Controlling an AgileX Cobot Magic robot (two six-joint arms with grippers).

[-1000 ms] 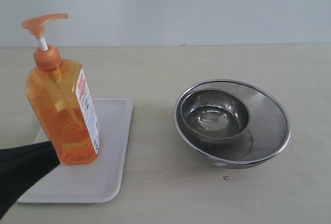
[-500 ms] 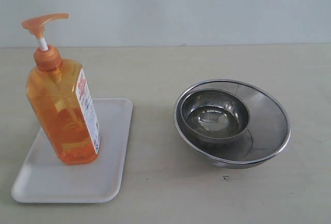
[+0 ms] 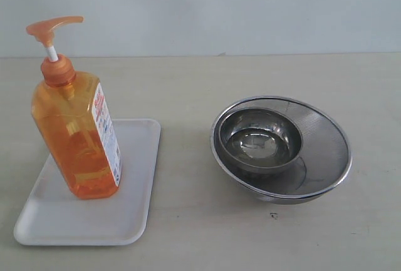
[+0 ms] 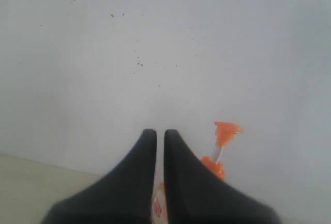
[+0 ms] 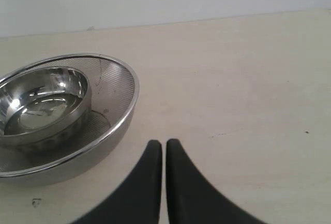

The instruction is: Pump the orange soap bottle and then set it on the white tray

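Since a second ago, the dark left arm had gone out of the lower left corner of the exterior view, where it had covered the near edge of the white tray (image 3: 135,183). The orange soap bottle (image 3: 78,136) stood upright on this tray, near its middle. The left gripper (image 4: 160,133) was closed and held nothing, with the pump head visible just past its fingers. The right gripper (image 5: 160,144) was also closed and empty, near the nested steel bowls (image 3: 322,158). In my judgement the task looked finished. The risk was that the left arm, swinging back, would brush the tall bottle and tip it. Bottle, tray and bowls had not shifted.
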